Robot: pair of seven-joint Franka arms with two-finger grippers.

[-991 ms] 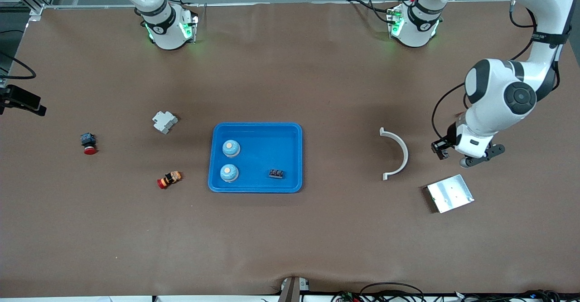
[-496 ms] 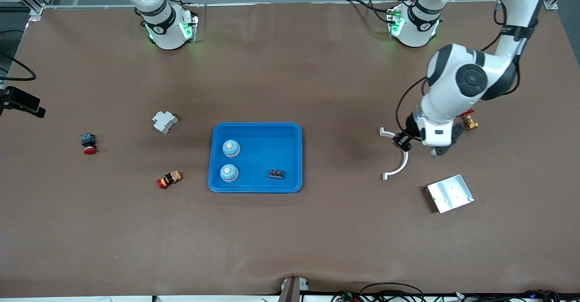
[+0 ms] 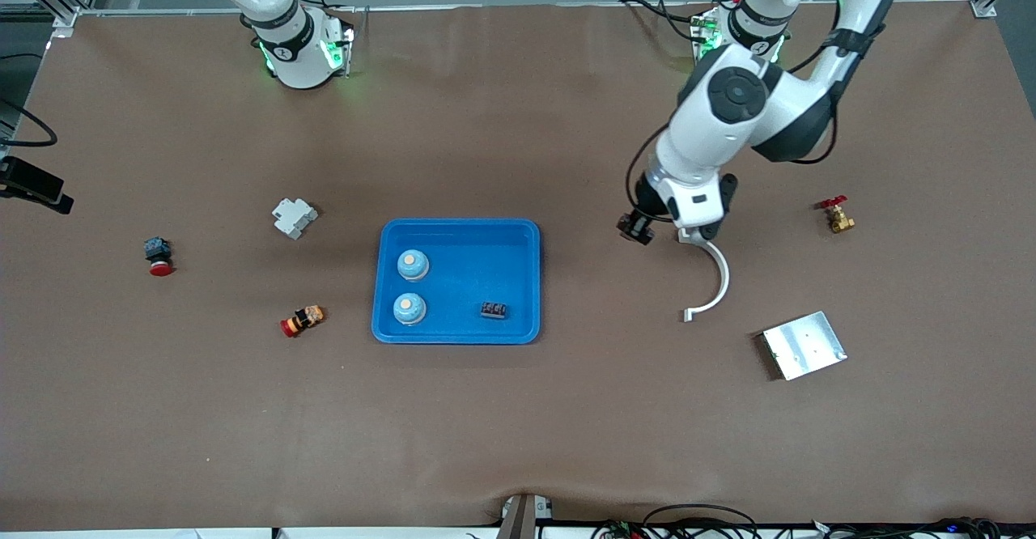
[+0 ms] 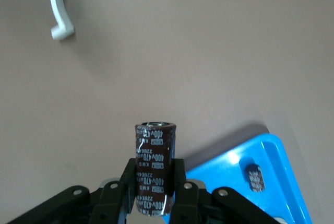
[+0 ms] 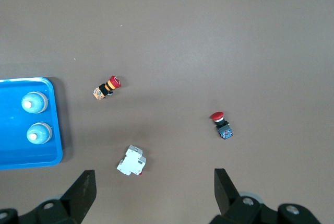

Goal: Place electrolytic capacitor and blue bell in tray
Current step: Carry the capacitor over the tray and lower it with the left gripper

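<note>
The bright-blue tray [image 3: 477,256] lies mid-table. It holds two blue bells [image 3: 413,265] [image 3: 409,308] and a small dark capacitor [image 3: 494,310]. My left gripper [image 3: 638,228] is shut on a dark brown electrolytic capacitor [image 4: 154,166], held on its side in the air over bare table between the tray and a white curved bracket [image 3: 712,276]. The left wrist view shows a corner of the tray [image 4: 224,182] just past the capacitor. My right gripper [image 5: 154,192] is open and empty, waiting high over the right arm's end of the table. Its view shows the tray [image 5: 15,145] and both bells [image 5: 34,102].
A silver plate [image 3: 804,345] and a brass valve with a red handle [image 3: 836,215] lie toward the left arm's end. A white breaker [image 3: 293,217], a red button [image 3: 158,256] and a red-orange button [image 3: 302,320] lie toward the right arm's end.
My left arm has swung from beside the silver plate toward the tray, passing over the white bracket and carrying the capacitor. The brass valve has come into view. The right arm has not moved.
</note>
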